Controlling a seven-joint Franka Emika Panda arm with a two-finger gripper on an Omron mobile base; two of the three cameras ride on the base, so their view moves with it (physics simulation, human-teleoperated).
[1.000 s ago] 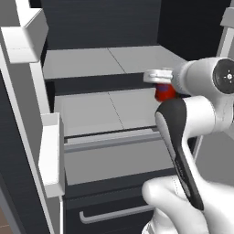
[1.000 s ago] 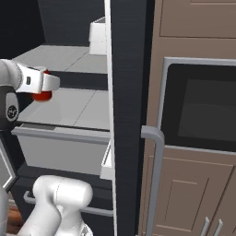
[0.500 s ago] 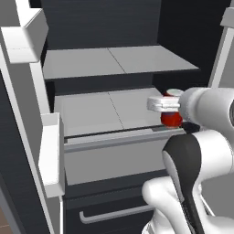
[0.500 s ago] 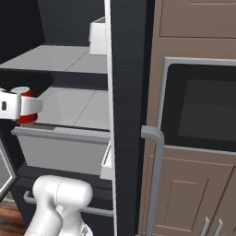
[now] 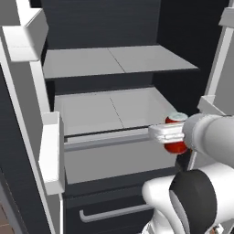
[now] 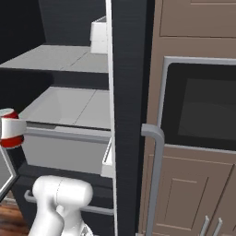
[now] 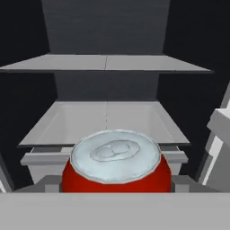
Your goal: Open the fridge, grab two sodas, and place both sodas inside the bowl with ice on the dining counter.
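- Left base view gives the broad layout: the fridge (image 5: 105, 91) stands open, with two pale grey shelves, the drawer front (image 5: 114, 155) below them, and door bins on the swung-out left door (image 5: 27, 119).
- In that view the gripper (image 5: 170, 135) holds the red soda can (image 5: 176, 145) upright in the air, just in front of the drawer front near the fridge's right side, touching no shelf.
- Right base view adds what the left one lacks: the brown wood cabinets (image 6: 193, 193) and a dark built-in oven (image 6: 203, 108) beside the fridge, plus the open right door edge-on with its grey bar handle (image 6: 156, 170). The can (image 6: 10, 131) sits at the far left edge there.
- Hand view shows the can's silver top (image 7: 116, 155) and pull tab close up, with the red wall (image 7: 76, 179) below, centred between the jaws.
- Handling, as I judge it: the can is rigid, smooth and likely slippery, moderately heavy if full. A grip across the mid-wall, as now, suits it; kept upright, it should not slide.
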